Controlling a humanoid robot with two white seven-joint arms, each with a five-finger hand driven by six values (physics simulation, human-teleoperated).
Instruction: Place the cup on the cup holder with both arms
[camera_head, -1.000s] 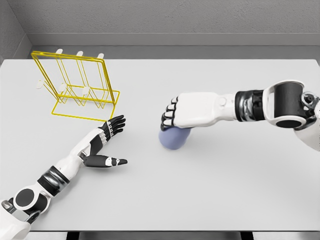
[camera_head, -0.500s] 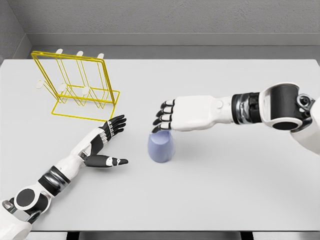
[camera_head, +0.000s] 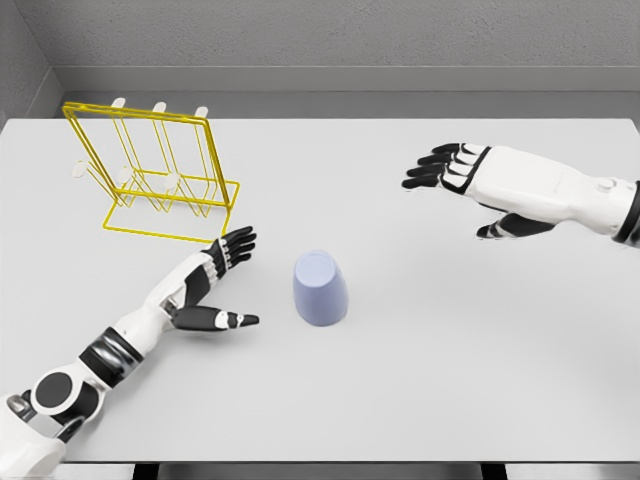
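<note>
A pale blue cup (camera_head: 320, 288) stands upside down on the white table (camera_head: 420, 380), near the middle, and nothing touches it. My left hand (camera_head: 228, 281) lies low just left of the cup with fingers spread and thumb pointing at it. My right hand (camera_head: 455, 185) hovers open well up and to the right of the cup, its fingers pointing left. The yellow wire cup holder (camera_head: 150, 175) with white-tipped pegs stands at the back left of the table, beyond my left hand.
A grey wall runs along the table's far edge. The table's front edge is near the bottom of the view.
My right hand let go of the cup and drew back up and to the right. The cup now stands free, slid slightly left of where it was a second ago. The left hand barely moved.
</note>
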